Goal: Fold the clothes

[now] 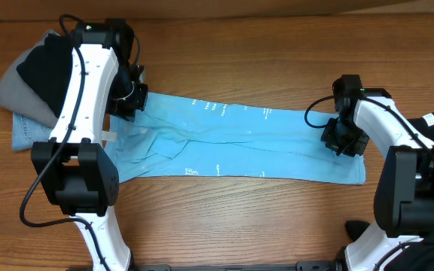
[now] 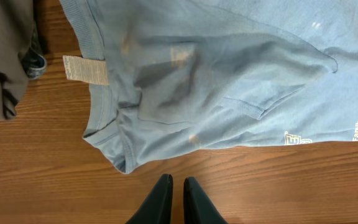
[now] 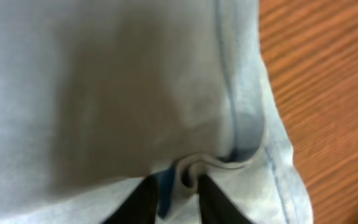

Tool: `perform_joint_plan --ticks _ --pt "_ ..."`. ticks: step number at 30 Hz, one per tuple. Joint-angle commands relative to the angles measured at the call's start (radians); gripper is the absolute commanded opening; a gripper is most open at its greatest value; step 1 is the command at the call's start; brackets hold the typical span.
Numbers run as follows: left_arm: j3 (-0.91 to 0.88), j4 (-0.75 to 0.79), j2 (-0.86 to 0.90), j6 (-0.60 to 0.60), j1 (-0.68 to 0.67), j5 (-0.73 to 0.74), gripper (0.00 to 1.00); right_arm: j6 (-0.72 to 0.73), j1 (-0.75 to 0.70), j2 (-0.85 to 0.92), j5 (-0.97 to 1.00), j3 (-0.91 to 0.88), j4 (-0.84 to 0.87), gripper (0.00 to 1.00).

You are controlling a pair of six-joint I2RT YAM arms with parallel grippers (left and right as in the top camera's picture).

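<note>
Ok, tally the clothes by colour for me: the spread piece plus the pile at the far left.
light blue garment: 1
grey garment: 1
black garment: 1
denim garment: 1
Total: 4

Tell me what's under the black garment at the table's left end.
A grey garment lies beneath the black garment, and blue denim pokes out from under the grey. The left arm covers their right side, so whatever lies there is hidden.
</note>
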Motion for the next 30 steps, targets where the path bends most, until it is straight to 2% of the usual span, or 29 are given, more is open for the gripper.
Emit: perform_joint_plan --ticks 1,4,5,6,9,14,17,19,23,30 --pt "-0.006 -0.002 -0.029 0.001 -0.002 -0.006 0.11 0.039 -0.013 -0.012 0.027 0.013 -0.014 0.21" --pt "-0.006 -0.002 -0.029 0.001 -0.002 -0.006 0.11 0.043 -0.030 -0.013 0.029 0.026 -0.036 0.20" --pt "-0.006 -0.002 -0.029 0.001 -0.002 -0.006 0.11 0.043 -0.036 -0.016 0.029 0.030 -0.042 0.18" --pt "-0.006 -0.002 -0.029 0.001 -0.002 -0.006 0.12 0.043 -0.046 -0.022 0.029 0.035 -0.049 0.11" --pt "-0.006 -0.008 -0.029 0.002 -0.002 -0.006 0.12 0.042 -0.063 -0.042 0.029 0.041 -0.061 0.04" --pt "-0.006 -0.036 -0.029 0.001 -0.002 0.001 0.15 0.042 -0.073 -0.086 0.029 0.042 -0.077 0.04" --pt "-0.020 -0.032 -0.029 0.002 -0.002 0.085 0.15 0.043 -0.073 -0.111 0.029 0.042 -0.087 0.04" --pt "-0.047 -0.024 -0.029 0.057 -0.010 0.179 0.15 0.047 -0.073 -0.123 0.029 0.042 -0.090 0.04" --pt "-0.146 0.014 -0.029 0.173 -0.056 0.275 0.20 0.054 -0.073 -0.138 0.029 0.042 -0.091 0.04" --pt "-0.367 0.170 -0.029 0.197 -0.156 0.267 0.29 0.053 -0.073 -0.138 0.029 0.042 -0.097 0.04"
